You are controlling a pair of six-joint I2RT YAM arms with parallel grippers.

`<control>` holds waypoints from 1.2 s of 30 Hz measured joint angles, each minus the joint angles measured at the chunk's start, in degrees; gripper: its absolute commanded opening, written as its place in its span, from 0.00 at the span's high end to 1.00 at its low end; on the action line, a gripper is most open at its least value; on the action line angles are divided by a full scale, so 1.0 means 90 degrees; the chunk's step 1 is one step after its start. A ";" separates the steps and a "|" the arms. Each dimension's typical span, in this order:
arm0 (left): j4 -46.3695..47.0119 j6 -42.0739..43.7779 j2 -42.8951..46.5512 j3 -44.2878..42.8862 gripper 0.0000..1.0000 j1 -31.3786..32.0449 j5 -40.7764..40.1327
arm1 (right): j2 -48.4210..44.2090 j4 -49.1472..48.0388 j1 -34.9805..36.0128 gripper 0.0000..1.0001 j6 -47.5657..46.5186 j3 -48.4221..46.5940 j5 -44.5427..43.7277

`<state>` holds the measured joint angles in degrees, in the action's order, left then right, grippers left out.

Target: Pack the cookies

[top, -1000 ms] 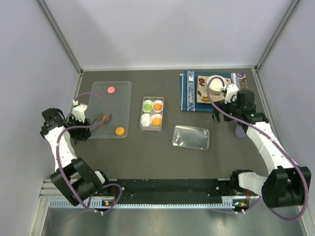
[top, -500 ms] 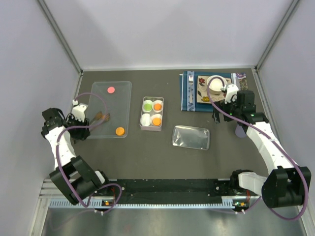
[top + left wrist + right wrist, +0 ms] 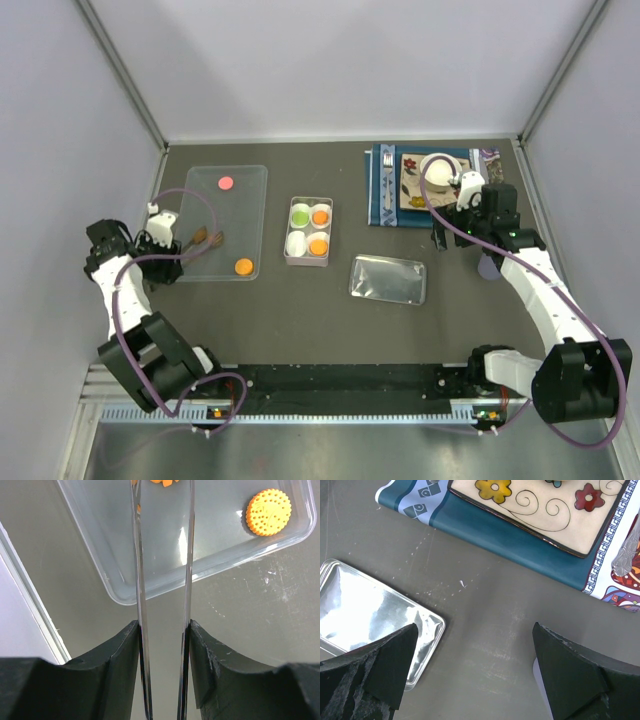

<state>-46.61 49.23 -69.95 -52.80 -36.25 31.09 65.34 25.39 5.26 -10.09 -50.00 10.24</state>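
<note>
Fingers (image 3: 120, 650) of the left gripper (image 3: 162, 630) are clenched on a pair of clear tongs (image 3: 203, 239), one blade pressed against each inner face. The blades reach out over the near corner of a clear tray (image 3: 100, 525). A sliver of orange (image 3: 161, 481) shows between their tips at the wrist picture's top edge; whether it is pinched there cannot be told. To the right, an orange cookie (image 3: 269, 511) lies flat on the tray floor, just inside the rim and apart from the tongs. A pink cookie (image 3: 226, 183) sits at the tray's far end.

Right of the tray stands the four-cup box (image 3: 308, 259). It holds a green cookie (image 3: 299, 213) and two orange ones (image 3: 320, 214) (image 3: 318, 245); the near-left cup (image 3: 296, 243) shows white.

The right gripper (image 3: 474, 630) hangs over bare worktop (image 3: 485, 645) with its fingers spread wide and grasping nothing. A shiny metal lid (image 3: 375, 605) lies to one side of it, and a blue placemat (image 3: 520, 540) bearing a flowered plate (image 3: 540, 505) lies beyond.
</note>
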 measured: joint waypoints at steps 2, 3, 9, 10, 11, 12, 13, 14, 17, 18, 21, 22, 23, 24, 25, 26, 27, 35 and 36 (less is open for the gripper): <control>0.0010 0.0000 -0.0024 0.0010 0.53 0.0000 -0.0002 | 0.0000 0.0000 0.0000 0.01 0.0000 0.0000 0.0000; 0.0017 0.0000 -0.0039 0.0010 0.53 0.0000 -0.0002 | 0.0000 0.0000 0.0000 0.01 0.0000 0.0000 0.0000; 0.0058 0.0000 -0.0209 0.0012 0.53 0.0000 -0.0002 | 0.0000 0.0000 0.0000 0.01 0.0000 0.0000 0.0000; 0.0063 0.0000 -0.0231 0.0012 0.53 0.0000 -0.0002 | 0.0000 0.0000 0.0000 0.01 0.0000 0.0000 0.0000; 0.0070 0.0000 -0.0238 0.0012 0.53 0.0000 -0.0002 | 0.0000 0.0000 0.0000 0.01 0.0000 0.0000 0.0000; 0.0080 0.0000 -0.0248 0.0012 0.53 0.0000 -0.0002 | 0.0000 0.0000 0.0000 0.01 0.0000 0.0000 0.0000; 0.0087 0.0000 -0.0257 0.0012 0.53 0.0000 -0.0002 | 0.0000 0.0000 0.0000 0.01 -0.0002 0.0000 0.0000; 0.0097 0.0000 -0.0260 0.0012 0.53 0.0000 -0.0002 | 0.0000 0.0000 0.0000 0.01 -0.0002 0.0000 0.0000; 0.0138 0.0000 -0.0289 0.0012 0.53 0.0000 0.0000 | 0.0000 0.0000 0.0000 0.01 -0.0027 0.0000 0.0000; 0.0151 0.0002 -0.0301 0.0017 0.53 0.0002 0.0000 | 0.0000 0.0000 0.0000 0.01 -0.0029 0.0000 0.0000; 0.0182 0.0024 -0.0330 0.0053 0.54 0.0002 -0.0002 | 0.0000 0.0002 0.0000 0.01 -0.0039 0.0000 0.0000; 0.0187 0.0029 -0.0340 0.0070 0.54 0.0002 -0.0002 | 0.0000 0.0000 0.0000 0.01 -0.0039 0.0000 0.0000; 0.0192 0.0036 -0.0342 0.0090 0.54 0.0002 -0.0002 | -0.0002 0.0000 0.0000 0.01 -0.0039 0.0000 0.0000; 0.0194 0.0044 -0.0350 0.0107 0.54 0.0002 -0.0002 | 0.0000 0.0000 0.0000 0.01 -0.0039 0.0000 0.0000; 0.0197 0.0049 -0.0362 0.0114 0.55 0.0002 -0.0002 | 0.0000 0.0002 0.0000 0.01 -0.0039 0.0000 0.0000; 0.0214 0.0051 -0.0384 0.0124 0.55 0.0002 -0.0002 | 0.0000 0.0002 0.0000 0.01 -0.0039 0.0000 0.0000; 0.0228 0.0053 -0.0398 0.0131 0.56 0.0002 -0.0005 | 0.0000 0.0002 0.0000 0.01 -0.0039 0.0000 0.0000; 0.0250 0.0143 -0.0427 0.0202 0.56 0.0002 -0.0049 | 0.0000 0.0005 0.0000 0.01 -0.0039 0.0000 0.0000; 0.0250 0.0163 -0.0427 0.0206 0.57 0.0002 -0.0056 | 0.0000 0.0005 0.0000 0.01 -0.0039 0.0000 0.0000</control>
<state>-44.36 50.70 -73.80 -50.94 -36.23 30.59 65.34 25.43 5.26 -10.44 -50.00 10.24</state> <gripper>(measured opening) 0.448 0.989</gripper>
